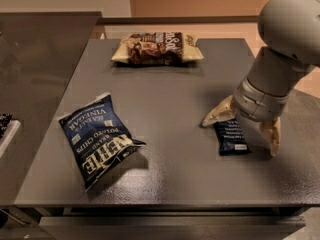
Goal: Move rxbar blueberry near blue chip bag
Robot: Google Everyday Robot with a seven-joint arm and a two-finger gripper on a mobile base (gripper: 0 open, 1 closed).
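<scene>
Well, on my screen the hand [239, 139] is down low over the right side of the worktop [175, 99]. Its two pale fingers [217, 115] are spread wide. One points out to the left of the rxbar blueberry [233, 141] and the other hangs down on its right, so the little bar sits in the gap between them. I cannot tell if either finger touches the bar, and the hand is not holding anything.

The rxbar blueberry lies flat on the worktop. It is small and dark blue, with rows of pale writing. Its far end is hidden behind the left finger (so I can't see that part).

The big grey arm [285, 49] comes in from the top right corner of my view.

The blue chip bag [97, 139] lies on the left side of the worktop, near the front edge. It is puffy and turned at a slant, and its big white letters look upside down to me. It is well apart from the bar, with bare grey worktop between them.

A tan and brown snack bag [157, 49] lies flat at the far edge, near the middle.
</scene>
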